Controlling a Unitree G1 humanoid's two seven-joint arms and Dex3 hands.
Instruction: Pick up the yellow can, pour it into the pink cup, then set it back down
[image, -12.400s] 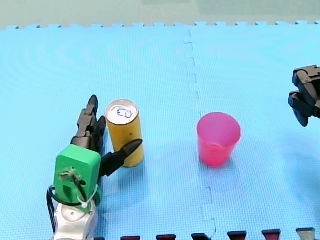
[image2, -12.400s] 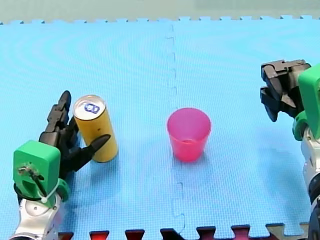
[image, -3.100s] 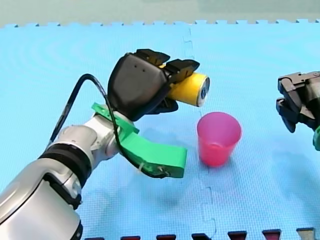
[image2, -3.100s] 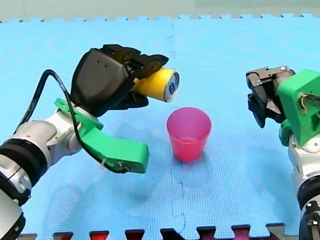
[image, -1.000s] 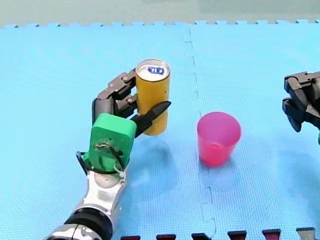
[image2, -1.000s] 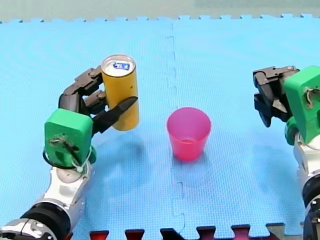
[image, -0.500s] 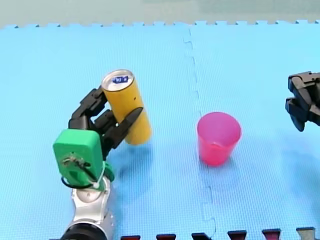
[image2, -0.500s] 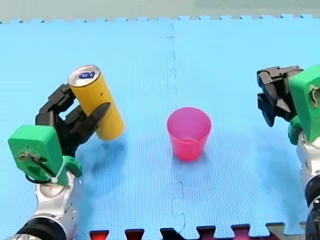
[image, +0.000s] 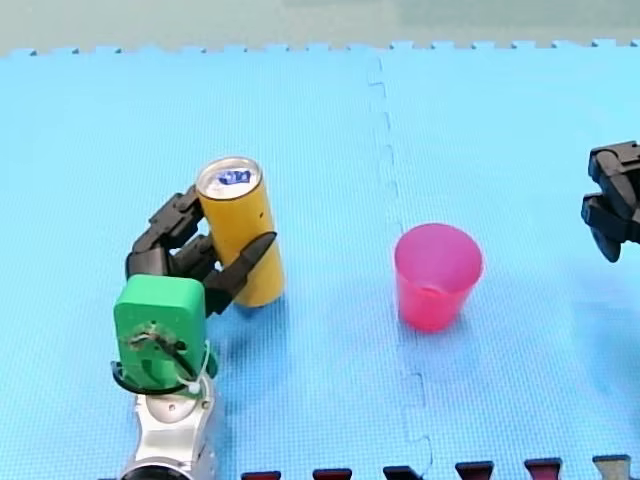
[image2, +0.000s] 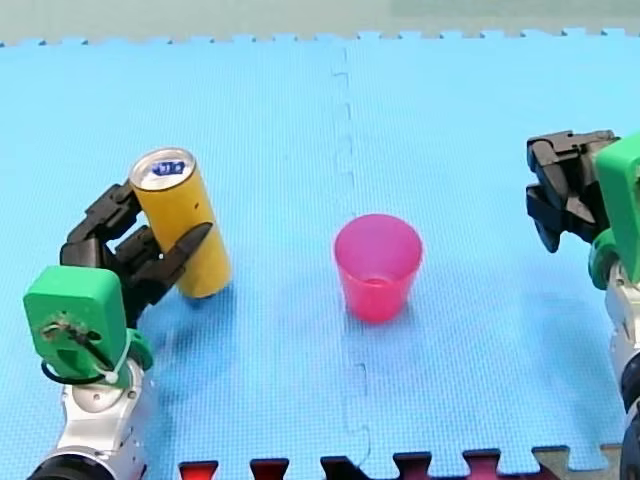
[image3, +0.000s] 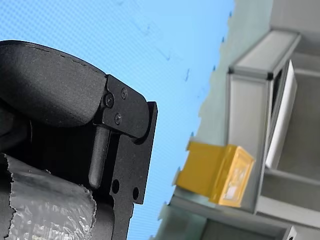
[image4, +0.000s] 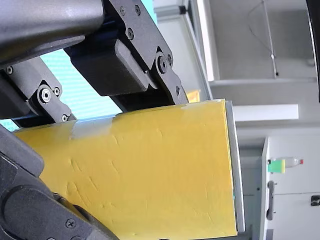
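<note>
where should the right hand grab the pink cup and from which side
Grip the pink cup round its side wall at mid-height, coming level from its right, where the open right hand is. It stands upright, open-topped, narrowing downward, so a side wrap should seat. The left hand holds the yellow can on its other side.

The yellow can (image: 240, 245) has a silver top with a small blue mark. The pink cup (image: 436, 276) is one plain colour all over. Under both lies a bright sky-blue foam mat (image: 300, 120), finely dimpled, with a jigsaw-tooth seam. The left hand (image: 190, 262) around the can is matte black, its wrist block (image: 160, 330) vivid green. The right hand (image: 615, 200), at the mat's right side, is black too.
</note>
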